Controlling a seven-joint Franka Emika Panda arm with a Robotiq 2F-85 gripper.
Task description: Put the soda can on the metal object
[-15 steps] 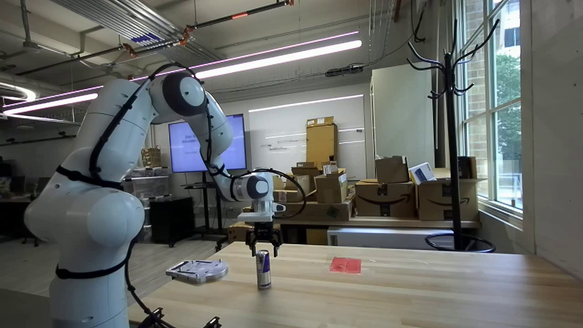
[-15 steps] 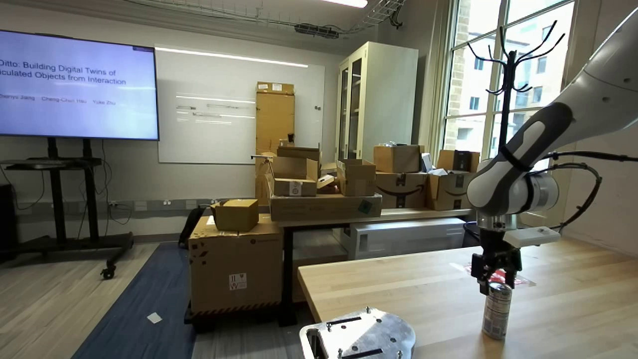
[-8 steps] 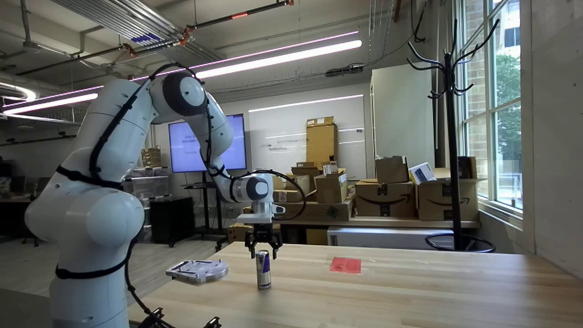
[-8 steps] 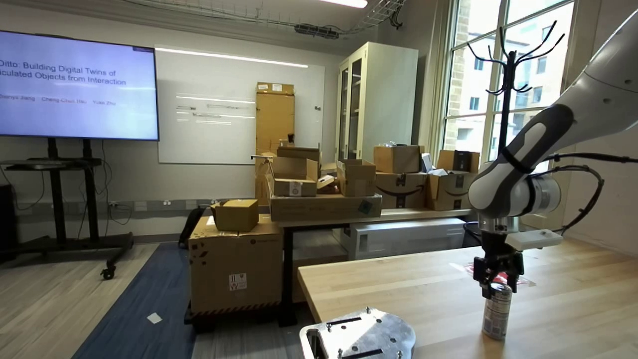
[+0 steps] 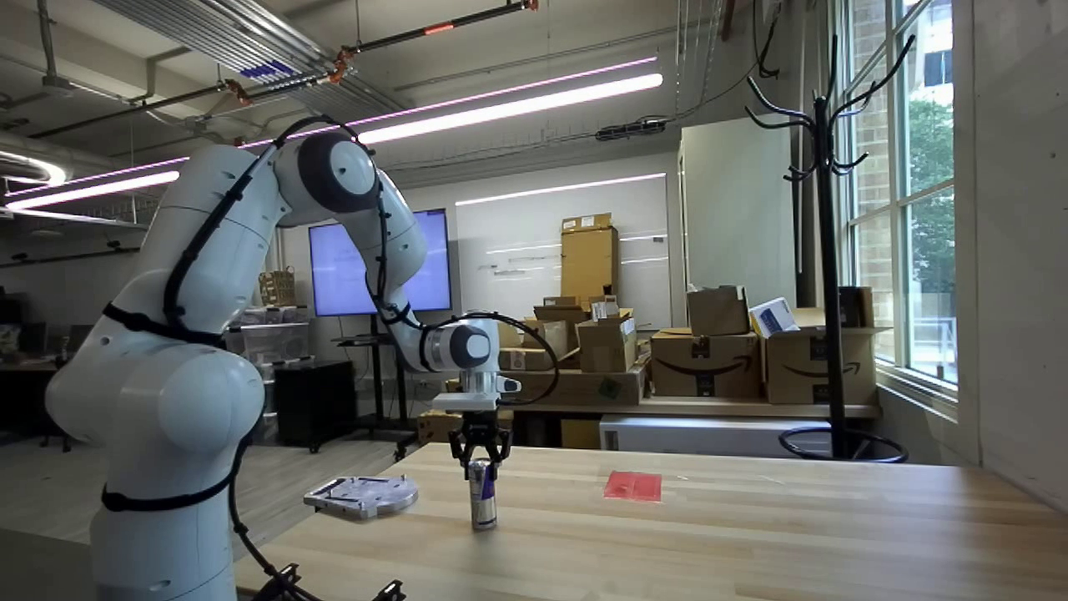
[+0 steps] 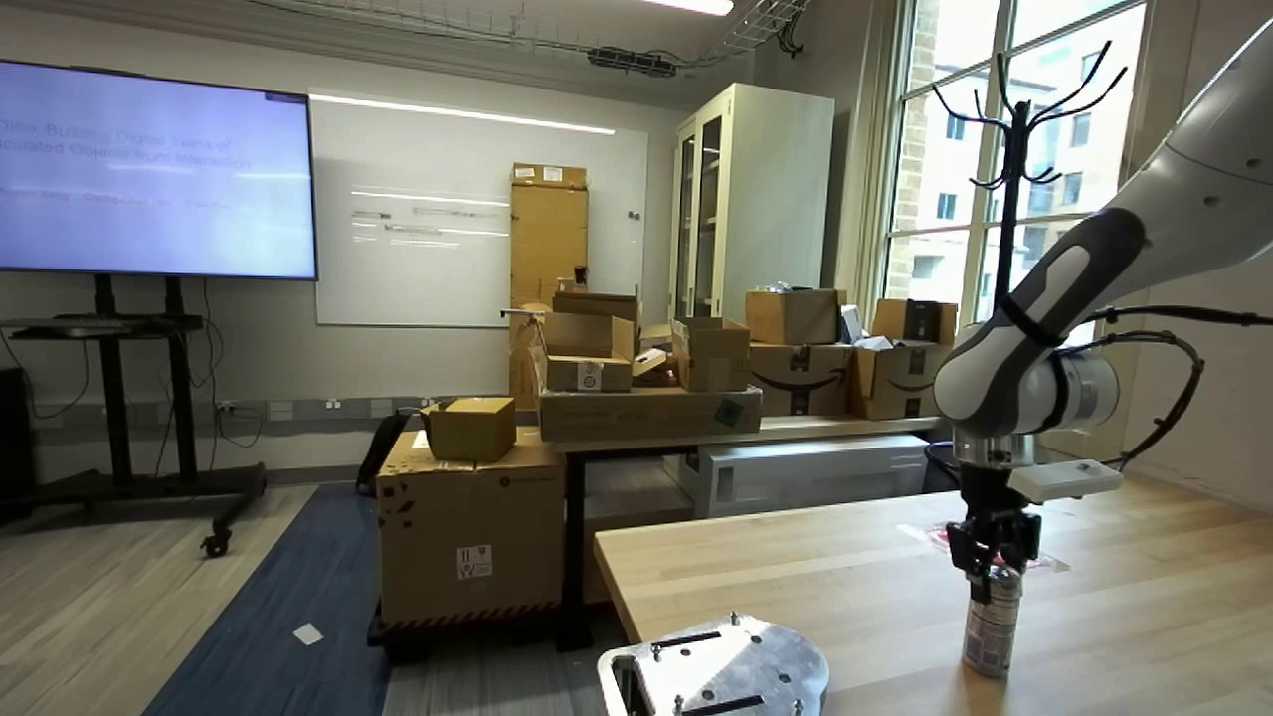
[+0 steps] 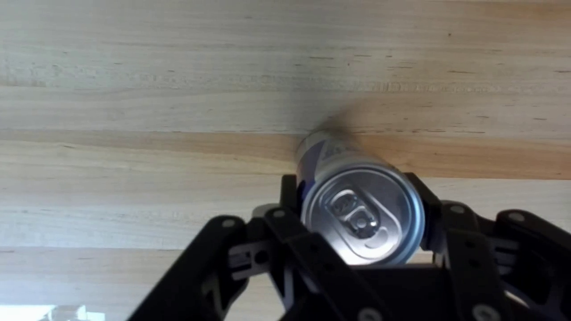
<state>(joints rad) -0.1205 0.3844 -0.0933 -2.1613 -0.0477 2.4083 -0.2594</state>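
Silver and purple, the soda can (image 5: 483,506) stands upright on the table (image 5: 751,534), its upper end clasped in your gripper (image 5: 480,472). In an exterior view, the metal object (image 5: 361,497) lies apart at the can's nine o'clock.

Soda can (image 5: 483,505) stands upright on the table (image 5: 751,534) under the gripper (image 5: 478,474), its top between the fingers (image 7: 289,191), one on each side. In both exterior views, metal plate (image 5: 363,496) sits left of the gripper at the table's edge, apart from the soda can. In an exterior view, flat packet (image 5: 632,486) lies on the table right of the gripper, well apart. Behind the gripper: cardboard boxes (image 5: 705,363) on a bench (image 5: 717,410), whiteboard (image 5: 517,234) beyond. Coat rack (image 5: 828,275) back right of it, by the window (image 5: 930,217). In an exterior view, monitor (image 6: 154,169) well left and behind; flat packet behind the gripper, partly hidden.
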